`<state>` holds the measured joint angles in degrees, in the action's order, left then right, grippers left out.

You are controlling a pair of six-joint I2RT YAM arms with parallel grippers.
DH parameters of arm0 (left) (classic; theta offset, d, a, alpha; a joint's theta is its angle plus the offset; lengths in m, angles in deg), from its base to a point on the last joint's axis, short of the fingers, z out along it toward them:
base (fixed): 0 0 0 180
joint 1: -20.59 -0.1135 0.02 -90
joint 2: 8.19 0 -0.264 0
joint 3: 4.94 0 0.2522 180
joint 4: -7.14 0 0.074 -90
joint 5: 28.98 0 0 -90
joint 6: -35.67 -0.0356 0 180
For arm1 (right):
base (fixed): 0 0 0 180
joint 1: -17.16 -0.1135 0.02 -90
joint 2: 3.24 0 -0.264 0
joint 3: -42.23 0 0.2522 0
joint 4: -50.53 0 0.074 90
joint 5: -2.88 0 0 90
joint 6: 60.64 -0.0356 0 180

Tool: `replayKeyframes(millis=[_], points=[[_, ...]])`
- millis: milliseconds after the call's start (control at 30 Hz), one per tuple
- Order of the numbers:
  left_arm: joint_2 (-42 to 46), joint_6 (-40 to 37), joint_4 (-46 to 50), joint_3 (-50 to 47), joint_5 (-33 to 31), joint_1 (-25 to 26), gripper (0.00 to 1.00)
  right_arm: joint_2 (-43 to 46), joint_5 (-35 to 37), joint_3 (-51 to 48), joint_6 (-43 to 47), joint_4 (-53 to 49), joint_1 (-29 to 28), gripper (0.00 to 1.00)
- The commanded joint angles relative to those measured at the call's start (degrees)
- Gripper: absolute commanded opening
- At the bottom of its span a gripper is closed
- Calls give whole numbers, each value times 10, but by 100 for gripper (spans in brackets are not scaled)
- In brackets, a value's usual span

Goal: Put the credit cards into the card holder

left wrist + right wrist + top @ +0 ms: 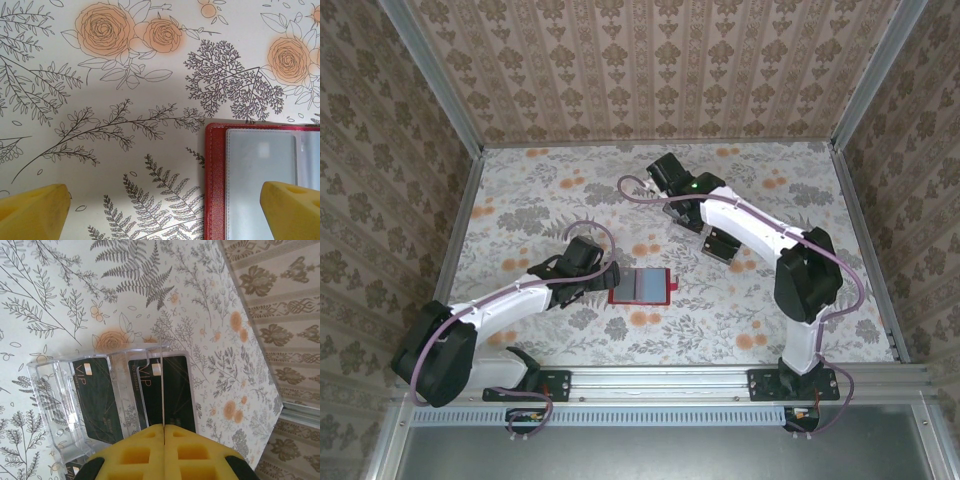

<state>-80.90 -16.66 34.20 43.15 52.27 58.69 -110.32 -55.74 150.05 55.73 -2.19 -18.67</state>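
Top external: left hand (603,283) wide open, just beside the open card holder (640,286).
Right wrist: right hand (164,429) closed over a clear tray (45,371) of credit cards (97,395), seemingly pinching one edge-on; so thin a grip could slip, or the card catch the rim.

Bright, even, diffuse light casts only soft shadows; focus is sharp throughout.
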Motion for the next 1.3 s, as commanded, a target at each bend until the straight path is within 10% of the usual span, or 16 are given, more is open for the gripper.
replayKeyframes(millis=[0,333,700,1267], points=[[0,-8,5,7,-3,-5,100,42,7,27,-32,-13,-17,0],[7,-16,18,4,-12,-18,100,158,-155,-60,-284,-3,-65,0],[18,-45,35,-6,-10,-19,100,298,-416,-379,-625,273,-63,0],[-24,-56,34,0,-35,31,100,294,-480,-646,-848,650,-31,0]])
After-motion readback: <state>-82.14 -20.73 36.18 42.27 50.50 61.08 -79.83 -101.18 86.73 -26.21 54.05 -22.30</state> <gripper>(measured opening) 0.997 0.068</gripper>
